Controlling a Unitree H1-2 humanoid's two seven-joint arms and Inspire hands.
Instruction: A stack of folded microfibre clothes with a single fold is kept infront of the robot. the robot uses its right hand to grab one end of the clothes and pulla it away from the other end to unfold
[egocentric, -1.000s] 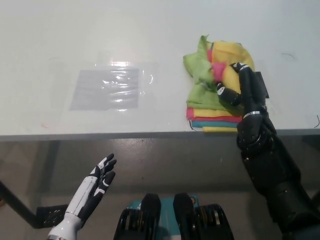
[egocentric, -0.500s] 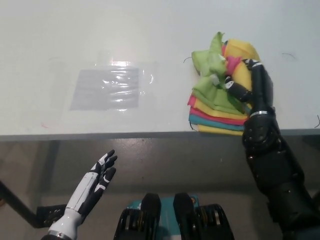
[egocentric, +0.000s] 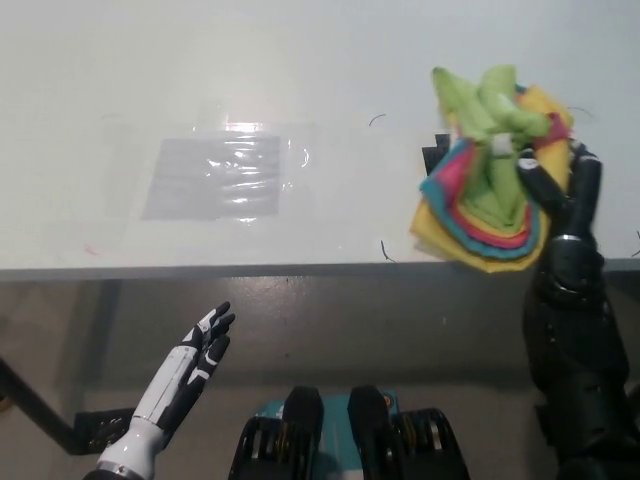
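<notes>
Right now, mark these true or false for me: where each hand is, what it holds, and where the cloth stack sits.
1. The right hand grips the green cloth. True.
2. The left hand rests on the table. False: it hangs open below the table edge.
3. The cloth stack lies at the table's right near edge. True.
4. The clear plastic sheet covers the cloth stack. False: it lies apart, to the left.

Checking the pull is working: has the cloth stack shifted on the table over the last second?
Yes. The cloth stack has slid toward the robot's right, away from the clear plastic sheet, which stayed put, dragged by the right hand.
</notes>
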